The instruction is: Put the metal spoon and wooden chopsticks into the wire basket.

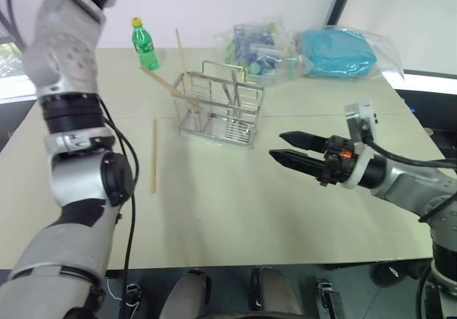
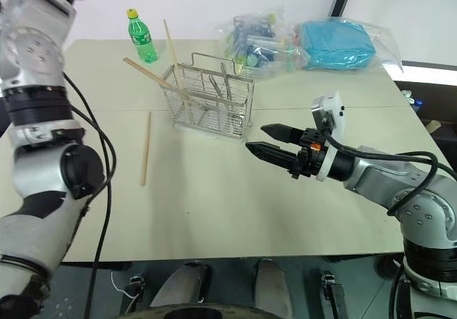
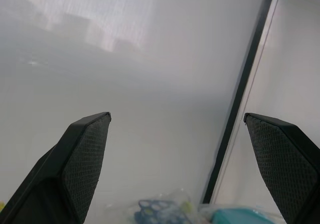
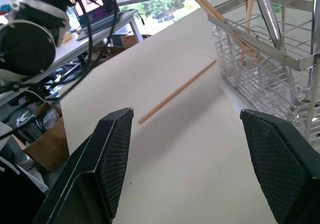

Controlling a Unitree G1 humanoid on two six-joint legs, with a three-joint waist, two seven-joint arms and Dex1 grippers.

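Note:
The wire basket [image 1: 218, 110] stands on the pale table, towards the far side. Two wooden chopsticks lean out of it, one nearly upright [image 1: 181, 51] and one slanting to the left [image 1: 163, 81]. A third chopstick [image 1: 153, 155] lies flat on the table to the left of the basket. The metal spoon [image 4: 272, 26] stands inside the basket. My right gripper [image 1: 277, 145] hovers open and empty over the table, right of the basket and nearer to me, pointing left. My left gripper [image 3: 176, 116] is open and empty, raised and facing the wall.
A green bottle [image 1: 145, 44] stands behind the basket on the left. Clear plastic bags [image 1: 260, 48], one with a teal bundle [image 1: 339, 53], lie at the far right. My left arm [image 1: 75, 119] rises along the table's left side. A side desk with a laptop [image 4: 100, 3] lies beyond.

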